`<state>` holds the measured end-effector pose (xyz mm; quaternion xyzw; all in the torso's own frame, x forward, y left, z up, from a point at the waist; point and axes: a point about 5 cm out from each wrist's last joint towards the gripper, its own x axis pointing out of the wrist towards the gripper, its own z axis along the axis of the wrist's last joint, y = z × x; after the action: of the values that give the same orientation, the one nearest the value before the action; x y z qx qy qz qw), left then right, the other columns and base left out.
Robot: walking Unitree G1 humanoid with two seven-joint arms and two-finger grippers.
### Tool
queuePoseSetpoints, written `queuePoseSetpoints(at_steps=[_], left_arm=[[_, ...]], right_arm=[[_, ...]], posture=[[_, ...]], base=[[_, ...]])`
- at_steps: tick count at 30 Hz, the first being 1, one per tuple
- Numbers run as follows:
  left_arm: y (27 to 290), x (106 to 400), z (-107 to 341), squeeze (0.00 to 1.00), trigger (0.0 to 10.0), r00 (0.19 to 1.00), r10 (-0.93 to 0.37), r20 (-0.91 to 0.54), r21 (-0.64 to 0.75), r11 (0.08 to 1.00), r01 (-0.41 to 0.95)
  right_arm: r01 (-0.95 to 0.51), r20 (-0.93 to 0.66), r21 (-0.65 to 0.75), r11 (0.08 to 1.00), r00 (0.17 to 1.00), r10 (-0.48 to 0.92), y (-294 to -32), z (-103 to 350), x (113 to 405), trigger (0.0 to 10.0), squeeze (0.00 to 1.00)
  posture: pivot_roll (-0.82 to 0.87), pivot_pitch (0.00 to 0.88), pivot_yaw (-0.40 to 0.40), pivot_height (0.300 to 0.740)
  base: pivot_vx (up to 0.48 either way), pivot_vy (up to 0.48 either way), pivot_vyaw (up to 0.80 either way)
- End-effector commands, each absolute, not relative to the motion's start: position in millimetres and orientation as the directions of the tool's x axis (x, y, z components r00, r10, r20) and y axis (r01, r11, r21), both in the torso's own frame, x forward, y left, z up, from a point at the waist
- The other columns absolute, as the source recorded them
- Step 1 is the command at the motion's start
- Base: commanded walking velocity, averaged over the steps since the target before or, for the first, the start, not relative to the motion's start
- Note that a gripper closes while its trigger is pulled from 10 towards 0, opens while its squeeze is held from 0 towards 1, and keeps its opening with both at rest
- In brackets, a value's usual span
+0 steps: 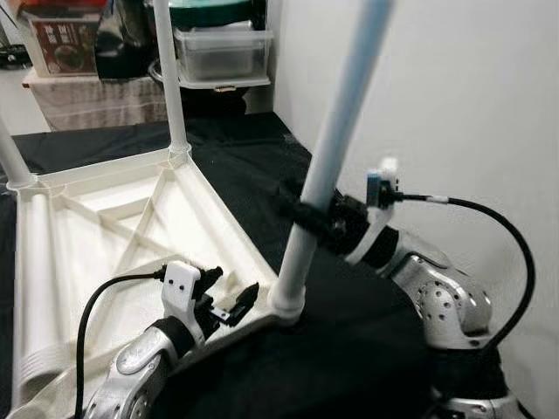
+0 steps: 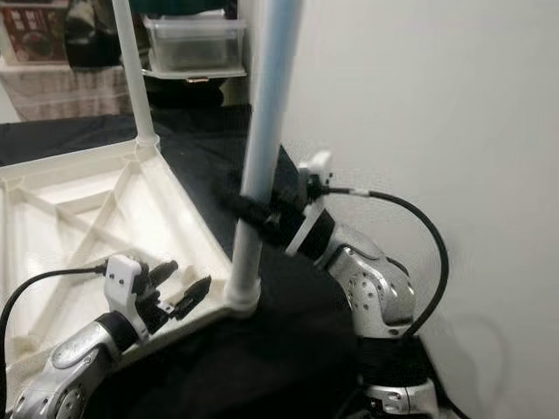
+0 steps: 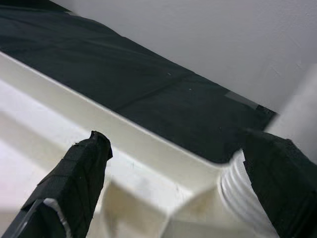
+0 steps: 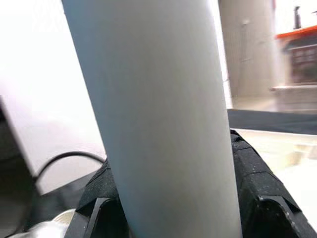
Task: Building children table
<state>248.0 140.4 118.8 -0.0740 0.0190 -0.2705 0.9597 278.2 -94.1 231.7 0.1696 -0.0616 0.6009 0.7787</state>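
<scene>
A white plastic children's tabletop (image 1: 105,227) lies upside down on a black cloth, its ribbed underside up. A pale blue-white leg (image 1: 336,148) stands in the near right corner socket (image 1: 286,301). My right gripper (image 1: 306,214) is shut on this leg well above the socket; the leg (image 4: 158,114) sits tight between the black fingers (image 4: 257,183). My left gripper (image 1: 229,301) is open just left of the socket, over the tabletop's near rim (image 3: 148,144). Another leg (image 1: 170,78) stands in the far corner, and a third (image 1: 13,161) at the left.
A white wall (image 1: 454,105) runs close along the right. Beyond the black cloth (image 1: 236,140) sit clear plastic bins (image 1: 223,48), a box (image 1: 61,39) and covered stacks. My right arm's cable (image 1: 498,227) loops beside the wall.
</scene>
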Motion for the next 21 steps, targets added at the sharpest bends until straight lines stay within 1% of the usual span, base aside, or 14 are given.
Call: queuePoseSetpoints(at_steps=[1,2,3,4,6,7,8,9,11,14,15,17,18,21], left_arm=[[142,247,115,0.0,10.0,0.856,-0.516,-0.013,-0.15,0.848,0.509],[143,247,115,0.0,10.0,0.857,-0.515,-0.014,-0.149,0.849,0.507],[143,246,115,0.0,10.0,0.858,-0.513,-0.015,-0.149,0.85,0.506],[143,246,115,0.0,10.0,0.858,-0.513,-0.015,-0.149,0.85,0.506],[143,246,115,0.0,10.0,0.859,-0.512,-0.014,-0.15,0.85,0.505],[143,246,115,0.0,10.0,0.859,-0.512,-0.014,-0.15,0.85,0.505],[143,246,115,0.0,10.0,0.859,-0.512,-0.014,-0.151,0.85,0.505],[143,246,115,0.0,10.0,0.859,-0.512,-0.014,-0.151,0.85,0.505],[141,246,115,0.0,10.0,0.858,-0.514,-0.015,-0.151,0.849,0.506],[140,246,115,0.0,10.0,0.857,-0.514,-0.015,-0.152,0.849,0.506],[140,247,115,0.0,10.0,0.857,-0.515,-0.015,-0.153,0.848,0.508],[140,247,115,0.0,10.0,0.857,-0.515,-0.015,-0.153,0.848,0.508],[140,246,114,0.0,10.0,0.856,-0.517,-0.016,-0.154,0.847,0.509],[140,246,114,0.0,10.0,0.855,-0.519,-0.017,-0.155,0.846,0.51]], right_arm=[[-0.96,0.32,0.247,0.13,0.208,0.924,-87,223,271,0.0,0.0],[-0.915,0.191,0.3,0.269,0.334,0.923,-81,206,283,0.0,0.0],[-0.785,-0.035,0.279,0.553,0.568,0.823,-79,180,305,0.0,0.0],[-0.785,-0.035,0.279,0.553,0.568,0.823,-79,180,305,0.0,0.0],[-0.492,-0.276,0.13,0.861,0.816,0.508,-92,152,329,0.0,0.0],[-0.492,-0.276,0.13,0.861,0.816,0.508,-92,152,329,0.0,0.0],[-0.327,-0.315,0.086,0.941,0.887,0.337,-102,146,334,0.0,0.0],[-0.327,-0.315,0.086,0.941,0.887,0.337,-102,146,334,0.0,0.0],[-0.063,-0.276,-0.035,0.997,0.96,0.051,-120,148,334,0.0,0.0],[-0.019,-0.261,-0.056,0.998,0.965,0.003,-122,150,330,0.0,0.0],[-0.043,-0.237,-0.021,0.999,0.971,0.037,-115,155,327,10.0,0.0],[-0.043,-0.237,-0.021,0.999,0.971,0.037,-115,155,327,10.0,0.0],[-0.103,-0.194,0.026,0.994,0.975,0.106,-108,165,323,10.0,1.0],[-0.278,-0.116,0.122,0.953,0.949,0.292,-98,184,320,10.0,1.0]], posture=[[0.04,0.0,-0.105,0.74],[0.04,0.0,-0.105,0.74],[0.04,0.0,-0.105,0.74],[0.04,0.0,-0.105,0.74],[0.04,0.0,-0.105,0.74],[0.04,0.0,-0.105,0.74],[0.03,0.0,-0.102,0.74],[0.03,0.0,-0.102,0.74],[0.02,0.0,-0.103,0.74],[0.02,0.0,-0.1,0.74],[0.02,0.0,-0.1,0.74],[0.02,0.0,-0.1,0.74],[0.02,0.0,-0.096,0.74],[0.01,0.0,-0.099,0.74]], base=[[0.0,0.0,0.0],[0.0,0.0,0.0],[0.0,0.0,0.0],[0.0,0.0,0.0],[0.0,0.0,0.0],[0.0,0.0,0.0],[0.0,0.0,0.0],[0.0,0.0,0.0],[0.0,0.0,0.0],[0.0,0.0,0.0],[0.0,0.0,0.0],[0.0,0.0,0.0],[0.0,0.0,0.0],[0.0,0.0,0.0]])
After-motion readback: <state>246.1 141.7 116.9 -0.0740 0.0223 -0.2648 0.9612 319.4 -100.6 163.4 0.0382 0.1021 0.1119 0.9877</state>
